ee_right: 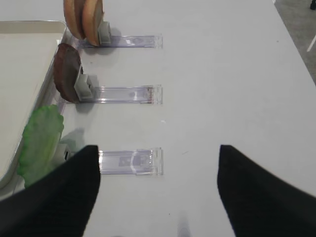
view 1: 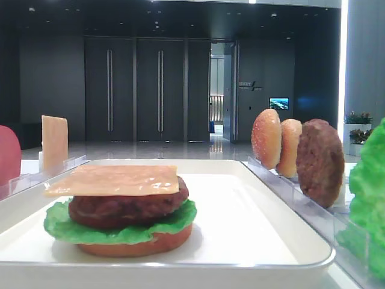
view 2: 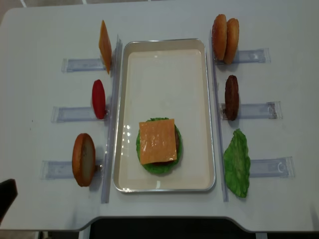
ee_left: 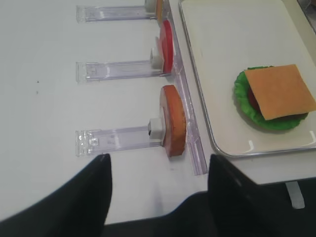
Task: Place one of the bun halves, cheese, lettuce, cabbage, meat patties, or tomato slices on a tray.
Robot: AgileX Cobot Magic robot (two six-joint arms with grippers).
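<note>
I see white table (view 2: 164, 214), dark hall behind, cheese (view 2: 157, 141) topping stack at tray (view 2: 164, 45) near end, left gripper (ee_left: 155, 165) open and empty off table's near-left corner, right gripper (ee_right: 158, 163) open.

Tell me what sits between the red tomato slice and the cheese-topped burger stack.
Only the clear plastic rail, the white tray's raised rim and bare tray floor separate the tomato slice from the burger stack, clearest in the overhead view.

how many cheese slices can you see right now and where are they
2. One cheese slice lies flat on top of the burger stack on the tray; the other cheese slice stands upright in the far-left holder. None seems hidden.
</note>
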